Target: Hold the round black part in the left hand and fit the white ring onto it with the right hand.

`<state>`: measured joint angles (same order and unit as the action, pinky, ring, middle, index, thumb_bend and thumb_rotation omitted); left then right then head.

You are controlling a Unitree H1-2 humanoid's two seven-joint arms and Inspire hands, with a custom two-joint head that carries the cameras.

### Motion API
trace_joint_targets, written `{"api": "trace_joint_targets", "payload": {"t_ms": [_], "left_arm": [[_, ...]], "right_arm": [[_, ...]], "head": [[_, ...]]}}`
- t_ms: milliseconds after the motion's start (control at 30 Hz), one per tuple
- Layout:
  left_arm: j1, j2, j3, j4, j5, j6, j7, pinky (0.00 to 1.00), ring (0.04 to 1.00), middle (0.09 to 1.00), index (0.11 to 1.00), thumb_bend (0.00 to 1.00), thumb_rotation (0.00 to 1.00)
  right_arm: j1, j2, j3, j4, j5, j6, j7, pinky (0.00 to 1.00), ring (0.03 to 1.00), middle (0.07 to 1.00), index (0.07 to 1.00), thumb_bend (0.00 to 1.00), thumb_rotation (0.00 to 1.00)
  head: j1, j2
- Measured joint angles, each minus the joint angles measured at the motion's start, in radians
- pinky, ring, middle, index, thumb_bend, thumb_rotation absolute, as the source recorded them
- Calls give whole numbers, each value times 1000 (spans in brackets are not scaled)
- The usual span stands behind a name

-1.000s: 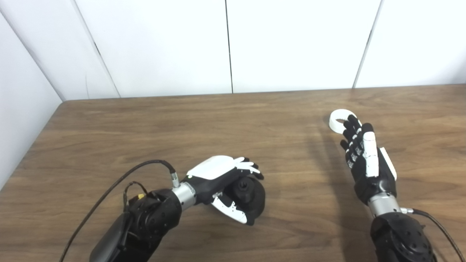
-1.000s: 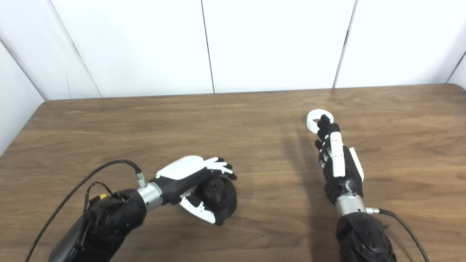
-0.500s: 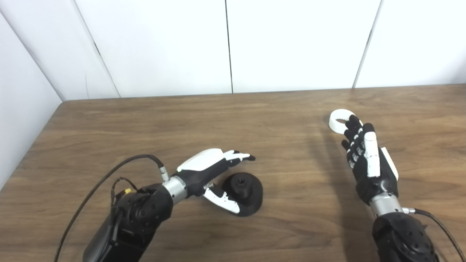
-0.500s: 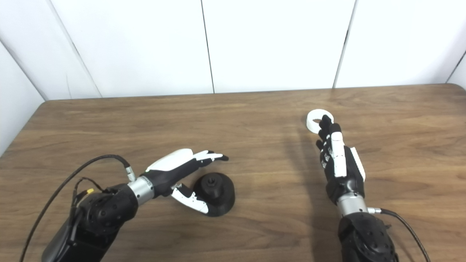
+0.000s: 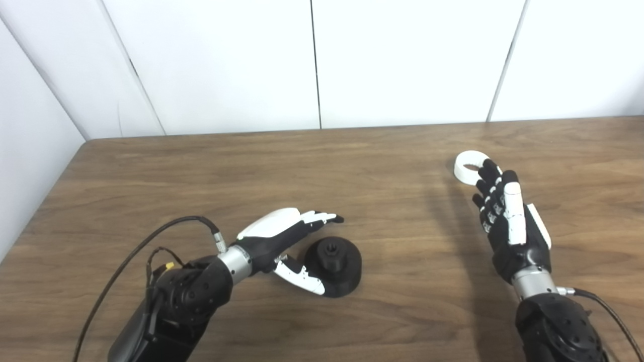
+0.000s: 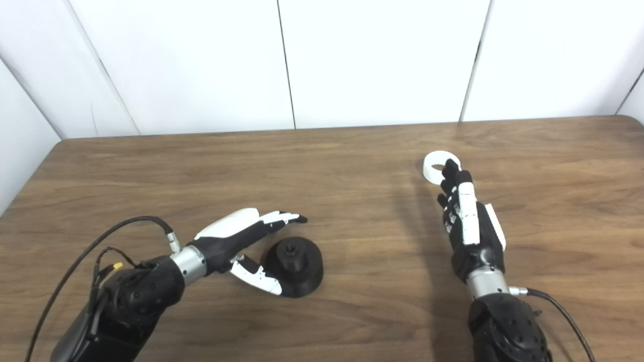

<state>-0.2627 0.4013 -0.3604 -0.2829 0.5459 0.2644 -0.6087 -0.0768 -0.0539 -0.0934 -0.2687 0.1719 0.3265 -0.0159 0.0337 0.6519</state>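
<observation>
The round black part [image 5: 336, 260] sits flat on the wooden table [image 5: 322, 166], its small central hub facing up. My left hand [image 5: 282, 240] is open just left of it, fingers stretched out behind the part and the thumb lying at its front left edge. The white ring [image 5: 468, 167] lies on the table at the right. My right hand [image 5: 508, 221] is open with its fingers straight, their tips reaching the ring's near edge and covering part of it. Neither hand holds anything.
White wall panels [image 5: 317, 60] stand along the table's far edge, and a white wall closes the left side. Black cables trail from both wrists toward the table's near edge.
My left hand, cupped around the black part a second ago, has opened and drawn back to the left, leaving the part on the table. The right hand and ring have stayed put.
</observation>
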Motion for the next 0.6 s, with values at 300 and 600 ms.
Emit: {"api": "trace_joint_targets", "payload": {"t_ms": [300,600], "left_arm": [[-12,14,-13,0,9,3,-24,905,1000,976,882,1000,392],[-12,17,-17,2,10,-1,-24,888,1000,982,840,1000,393]], "right_arm": [[0,-4,0,-4,0,15,0,1000,1000,985,975,541,1000],[-5,-4,-10,-9,7,25,0,1000,1000,986,973,537,1000]], "head": [[3,9],[5,17]]}}
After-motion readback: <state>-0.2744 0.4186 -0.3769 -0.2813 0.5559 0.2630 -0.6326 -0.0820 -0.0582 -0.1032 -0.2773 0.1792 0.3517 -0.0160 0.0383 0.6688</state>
